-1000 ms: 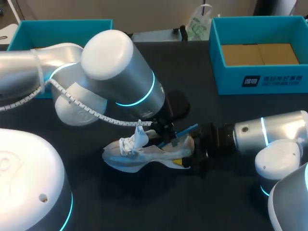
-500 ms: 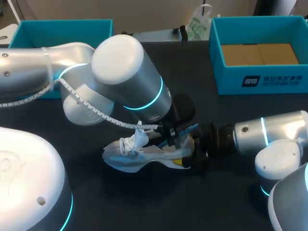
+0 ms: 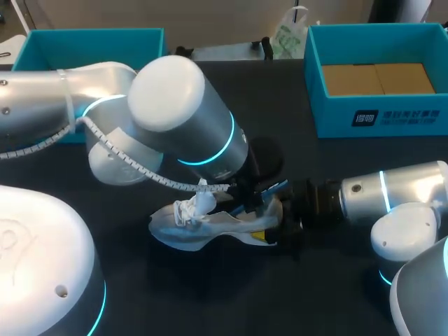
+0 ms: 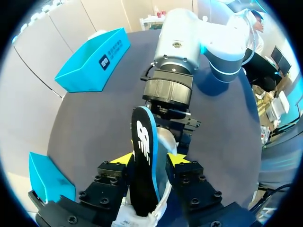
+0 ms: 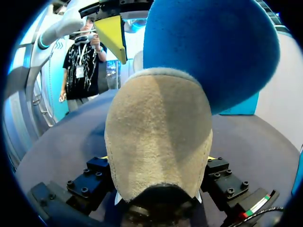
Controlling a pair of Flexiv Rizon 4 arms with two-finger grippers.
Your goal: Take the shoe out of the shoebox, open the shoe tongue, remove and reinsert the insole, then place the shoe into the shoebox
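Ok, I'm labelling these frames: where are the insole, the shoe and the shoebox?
insole (image 4: 143, 163), left wrist view, its black printed face.
shoe (image 5: 158, 137), right wrist view, its tan heel.
shoebox (image 3: 336, 117), head view, its front wall.

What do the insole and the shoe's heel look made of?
The insole is likely foam: matte blue underside and edge, with a smooth black fabric-like top carrying white print. The heel looks like tan suede, with a dull, fuzzy nap, though it could be synthetic.

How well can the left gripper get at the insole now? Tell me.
Likely yes: the left gripper straddles the insole, both yellow tips open around it, as it sticks up from the shoe held by the right gripper.
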